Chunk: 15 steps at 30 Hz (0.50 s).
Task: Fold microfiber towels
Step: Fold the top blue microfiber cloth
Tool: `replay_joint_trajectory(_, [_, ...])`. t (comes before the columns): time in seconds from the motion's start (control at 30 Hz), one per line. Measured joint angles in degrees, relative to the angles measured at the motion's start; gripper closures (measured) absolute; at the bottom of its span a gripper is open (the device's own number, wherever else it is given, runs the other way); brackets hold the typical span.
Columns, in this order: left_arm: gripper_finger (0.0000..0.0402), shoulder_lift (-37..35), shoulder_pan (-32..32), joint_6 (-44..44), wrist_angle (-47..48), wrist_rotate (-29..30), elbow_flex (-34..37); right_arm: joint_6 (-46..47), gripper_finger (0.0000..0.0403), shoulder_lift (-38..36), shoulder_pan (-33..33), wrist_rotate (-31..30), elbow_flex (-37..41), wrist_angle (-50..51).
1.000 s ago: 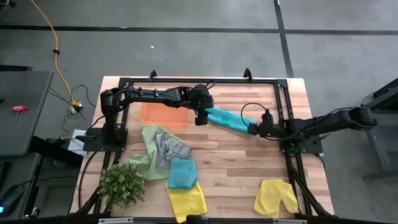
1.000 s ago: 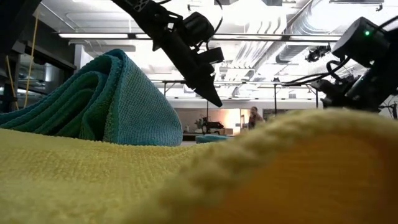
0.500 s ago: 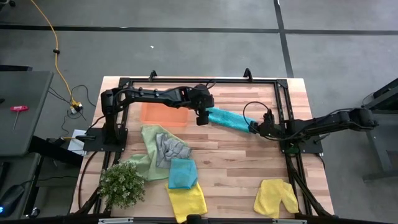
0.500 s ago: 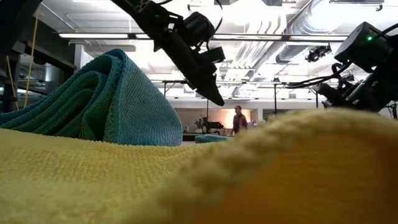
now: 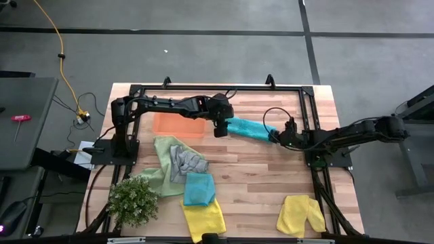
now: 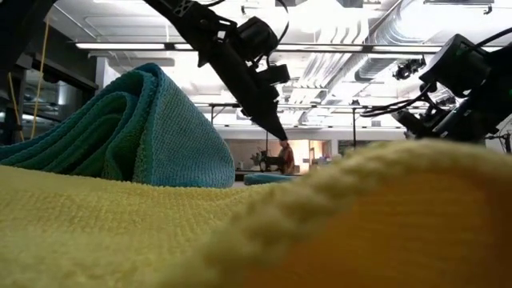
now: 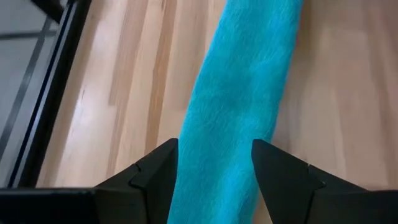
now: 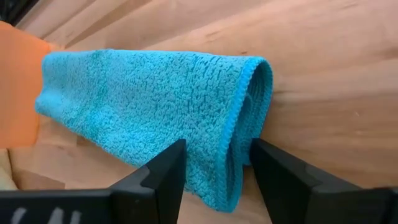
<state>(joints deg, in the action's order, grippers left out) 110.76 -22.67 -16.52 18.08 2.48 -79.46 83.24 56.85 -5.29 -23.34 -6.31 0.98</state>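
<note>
Beside the bare orange tray (image 5: 178, 124), both tools (image 5: 219, 130) (image 5: 277, 136) are part open at one teal towel's (image 5: 248, 129) ends.

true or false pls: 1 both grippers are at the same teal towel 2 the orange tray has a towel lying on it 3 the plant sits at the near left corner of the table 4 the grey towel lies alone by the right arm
1. True: the left gripper and the right gripper each straddle an end of the stretched teal towel.
2. False: the orange tray is bare.
3. True: the plant stands there.
4. False: the grey towel lies on the light green towel, left of centre.
</note>
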Motion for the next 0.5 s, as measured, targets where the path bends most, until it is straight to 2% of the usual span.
replay_joint_trajectory(0.3, [0.0206,-4.3,0.4,2.9,10.3,-0.5,-4.9,-5.3,0.0236,2.8,-1.2,-0.7,0.0,-2.6])
replay_joint_trajectory(0.37, [0.0206,-6.5,0.7,4.1,11.2,-0.6,-4.8,-6.1,0.0256,2.8,-1.1,-1.5,0.0,-2.4])
replay_joint_trajectory(0.5, [0.0206,-12.2,1.6,6.6,11.6,-2.7,-2.7,-9.1,0.0322,2.9,-1.2,-3.6,0.1,-1.8])
